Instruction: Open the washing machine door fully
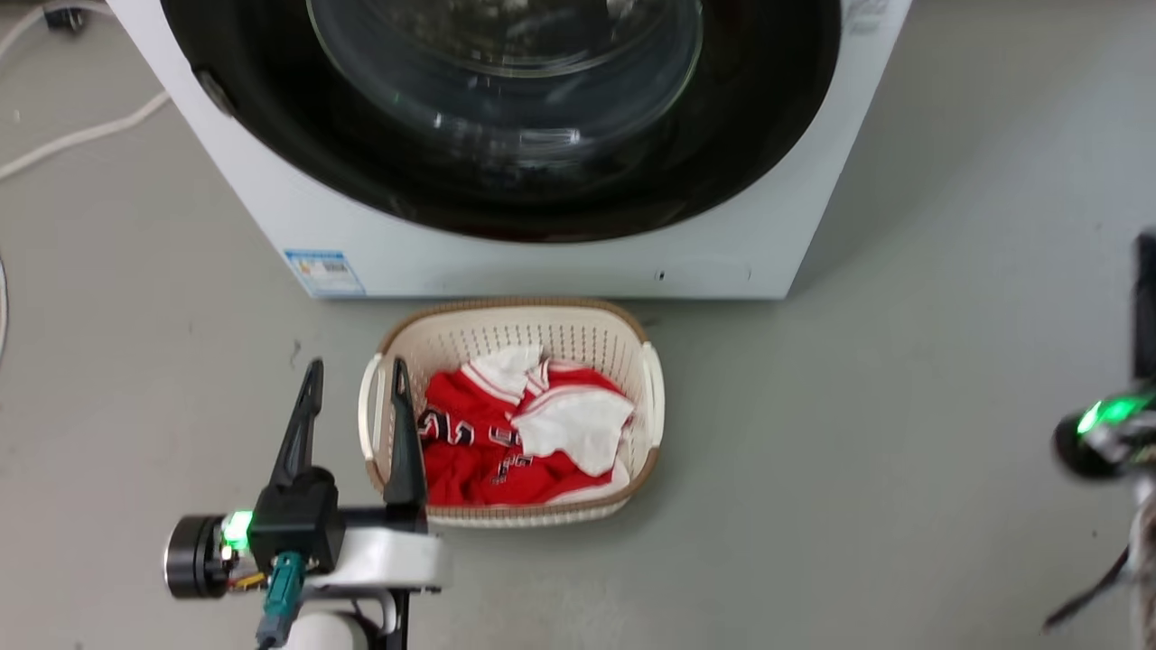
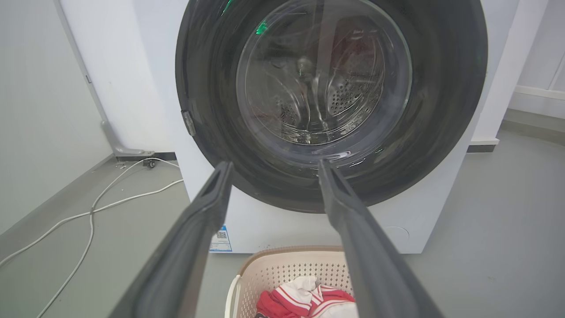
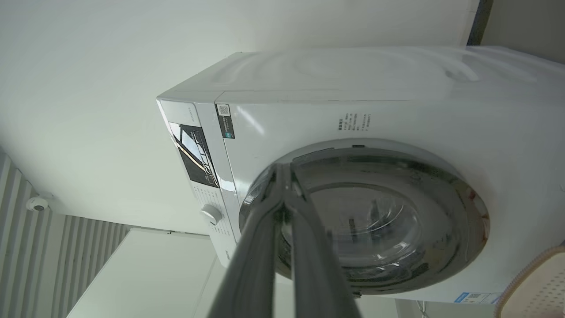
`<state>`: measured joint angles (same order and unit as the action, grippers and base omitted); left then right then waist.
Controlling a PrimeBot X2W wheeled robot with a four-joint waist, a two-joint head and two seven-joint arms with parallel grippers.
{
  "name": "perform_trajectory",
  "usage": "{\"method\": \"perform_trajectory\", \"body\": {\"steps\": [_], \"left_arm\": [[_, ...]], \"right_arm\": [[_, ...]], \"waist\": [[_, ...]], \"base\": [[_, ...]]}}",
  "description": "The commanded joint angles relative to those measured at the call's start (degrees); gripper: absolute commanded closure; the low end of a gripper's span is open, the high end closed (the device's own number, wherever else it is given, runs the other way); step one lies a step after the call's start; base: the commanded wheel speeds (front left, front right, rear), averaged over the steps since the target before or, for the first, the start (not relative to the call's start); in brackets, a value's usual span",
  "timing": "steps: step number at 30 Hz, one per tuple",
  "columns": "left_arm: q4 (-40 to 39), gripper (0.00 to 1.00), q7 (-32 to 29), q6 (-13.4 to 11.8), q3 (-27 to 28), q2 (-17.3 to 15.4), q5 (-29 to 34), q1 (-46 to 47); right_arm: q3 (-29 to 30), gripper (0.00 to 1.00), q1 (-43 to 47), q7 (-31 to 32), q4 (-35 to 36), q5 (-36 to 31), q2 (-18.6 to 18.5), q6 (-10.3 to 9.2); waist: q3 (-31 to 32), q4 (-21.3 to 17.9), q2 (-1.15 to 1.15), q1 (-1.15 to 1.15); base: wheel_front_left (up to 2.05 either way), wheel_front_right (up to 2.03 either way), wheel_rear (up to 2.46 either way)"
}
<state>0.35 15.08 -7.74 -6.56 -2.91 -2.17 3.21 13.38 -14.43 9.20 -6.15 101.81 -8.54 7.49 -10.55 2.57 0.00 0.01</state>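
Observation:
The washing machine door [image 1: 506, 117] is a glossy black ring with a bulging glass window, lying flat against the white machine [image 1: 542, 266]. In the left wrist view the door [image 2: 331, 101] faces me, and my left gripper [image 2: 273, 165] stands open in front of its lower rim, apart from it and holding nothing. The head view shows the left gripper [image 1: 354, 375] well above the floor, overlapping the basket's left edge in the picture. In the right wrist view, which is rolled sideways, my right gripper [image 3: 282, 170] is shut on nothing, its tips lined up with the door [image 3: 366, 216] rim.
A cream laundry basket [image 1: 515, 307] with red and white clothes [image 1: 506, 433] stands on the grey floor just in front of the machine. White cables [image 2: 92, 212] trail over the floor left of the machine. A wall runs along the left.

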Motion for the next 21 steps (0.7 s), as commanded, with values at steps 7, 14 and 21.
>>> {"method": "perform_trajectory", "body": {"steps": [7,14,21], "left_arm": [[-2.4,0.00,0.1,0.4,-0.9,0.0,1.0,5.3],[-2.9,0.00,0.1,0.0,-2.0,0.0,0.4,9.4],[-2.6,0.00,0.1,-0.9,-4.2,0.0,-0.8,11.7]], "right_arm": [[1.8,1.00,-16.1,3.1,-7.1,-1.6,-5.6,-0.01],[-0.5,1.00,-30.4,5.9,-12.8,-4.4,-9.4,-0.01],[-5.8,1.00,-40.8,9.1,-19.9,-8.8,-12.1,-0.01]], "waist": [[-9.4,2.4,0.00,-0.01],[-15.3,4.5,0.00,-0.01],[-18.6,6.9,0.00,-0.01]], "base": [[0.00,0.00,0.00],[0.00,0.00,0.00],[0.00,0.00,0.00]]}}
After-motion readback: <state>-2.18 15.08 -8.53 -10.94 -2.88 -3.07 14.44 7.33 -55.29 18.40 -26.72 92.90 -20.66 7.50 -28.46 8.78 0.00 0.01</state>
